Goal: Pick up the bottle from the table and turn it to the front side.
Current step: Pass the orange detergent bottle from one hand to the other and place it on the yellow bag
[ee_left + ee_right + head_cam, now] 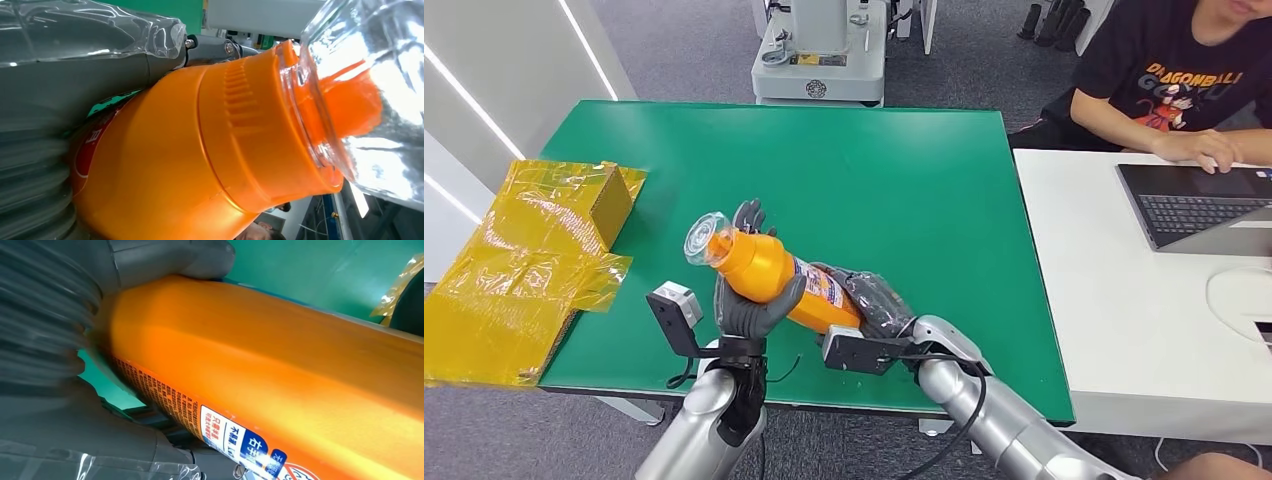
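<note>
Bottle [769,275] gripped by both left robot hand [749,300] and right robot hand [874,300]; yellow packaging [534,260] nearby.

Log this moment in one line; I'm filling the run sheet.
orange bottle: lifted over green table, tilted | left hand: grips neck end | right hand: grips base

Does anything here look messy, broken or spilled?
No spill or damage shows. The bottle is tilted, cap still on, held above the table by the left hand and right hand. Crumpled yellow wrapping hangs off the table's left edge, which looks untidy.
</note>
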Motion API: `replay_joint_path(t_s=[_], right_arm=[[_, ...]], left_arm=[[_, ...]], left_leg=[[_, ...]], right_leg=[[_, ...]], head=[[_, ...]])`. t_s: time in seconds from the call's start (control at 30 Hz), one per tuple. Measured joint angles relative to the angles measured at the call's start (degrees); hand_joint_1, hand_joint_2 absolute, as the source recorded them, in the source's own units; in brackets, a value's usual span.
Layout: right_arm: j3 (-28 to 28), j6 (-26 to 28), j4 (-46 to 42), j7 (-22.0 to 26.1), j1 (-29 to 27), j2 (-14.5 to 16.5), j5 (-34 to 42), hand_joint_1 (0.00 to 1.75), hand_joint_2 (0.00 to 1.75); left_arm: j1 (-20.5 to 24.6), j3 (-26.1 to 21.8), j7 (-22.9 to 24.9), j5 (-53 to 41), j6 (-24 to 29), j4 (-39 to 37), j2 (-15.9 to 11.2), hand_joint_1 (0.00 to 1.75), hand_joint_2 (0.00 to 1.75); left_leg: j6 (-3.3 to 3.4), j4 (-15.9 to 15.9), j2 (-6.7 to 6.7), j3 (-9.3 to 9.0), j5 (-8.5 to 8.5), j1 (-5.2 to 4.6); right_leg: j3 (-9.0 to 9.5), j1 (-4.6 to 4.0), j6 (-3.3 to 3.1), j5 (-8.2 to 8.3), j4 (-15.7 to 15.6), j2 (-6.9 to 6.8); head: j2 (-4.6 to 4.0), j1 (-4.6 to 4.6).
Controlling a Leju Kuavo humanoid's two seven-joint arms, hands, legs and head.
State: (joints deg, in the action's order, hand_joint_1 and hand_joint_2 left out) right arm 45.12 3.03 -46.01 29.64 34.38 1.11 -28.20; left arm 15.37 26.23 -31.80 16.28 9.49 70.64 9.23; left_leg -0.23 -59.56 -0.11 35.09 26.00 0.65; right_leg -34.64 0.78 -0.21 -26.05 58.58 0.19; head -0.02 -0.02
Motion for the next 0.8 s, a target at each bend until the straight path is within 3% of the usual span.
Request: replay_joint_path(t_s=[0.07,0.13,0.47,0.5,0.63,0.8], right_arm=[[0.17,-0.23,0.32,0.04,0.21,0.0,0.0,1.75,1.75],[0.38,-0.32,0.66,0.06,0.42,0.0,0.0,1.75,1.75],[1.09,-0.71,1.83,0.27,1.21,0.19,-0.02,1.75,1.75],[1.09,-0.83,1.87,0.38,1.22,0.25,-0.02,1.68,1.75],[1.14,-0.52,2.13,0.94,1.22,0.64,0.14,0.0,1.75],[1.11,4.7,2.07,2.19,0.48,1.47,1.82,0.0,1.75]], left_arm=[[-0.17,-0.03,0.0,-0.28,-0.1,0.0,-0.03,1.57,1.75],[-0.29,-0.05,0.0,-0.5,-0.22,0.01,-0.08,1.75,1.75],[-0.92,-1.08,-0.16,-0.91,-0.72,0.05,-0.06,1.75,1.75],[-0.97,-1.22,-0.16,-0.96,-0.76,0.05,-0.03,1.75,1.75],[-1.02,-1.85,-0.26,-1.39,-0.97,0.07,0.1,1.75,1.75],[-0.89,-2.42,-0.37,-2.06,-1.09,0.07,0.24,1.75,1.75]], left_leg=[[0.0,0.0,0.0,0.0,0.0,0.0],[0.0,0.0,0.0,0.0,0.0,0.0],[0.0,0.0,0.0,0.0,0.0,0.0],[0.0,0.0,0.0,0.0,0.0,0.0],[0.0,0.0,0.0,0.0,0.0,0.0],[0.0,0.0,0.0,-0.01,0.0,0.0]], right_leg=[[0.0,0.0,0.0,0.0,0.0,0.0],[0.0,0.0,0.0,0.0,0.0,0.0],[0.0,0.0,0.0,0.0,0.0,0.0],[0.0,0.0,0.0,0.0,0.0,0.0],[0.0,0.0,0.0,0.0,0.0,0.0],[0.0,0.0,0.0,0.0,0.0,0.0]], head=[[0.0,-0.01],[0.0,-0.01],[0.0,0.0],[0.0,0.0],[0.0,-0.01],[0.0,-0.01]])
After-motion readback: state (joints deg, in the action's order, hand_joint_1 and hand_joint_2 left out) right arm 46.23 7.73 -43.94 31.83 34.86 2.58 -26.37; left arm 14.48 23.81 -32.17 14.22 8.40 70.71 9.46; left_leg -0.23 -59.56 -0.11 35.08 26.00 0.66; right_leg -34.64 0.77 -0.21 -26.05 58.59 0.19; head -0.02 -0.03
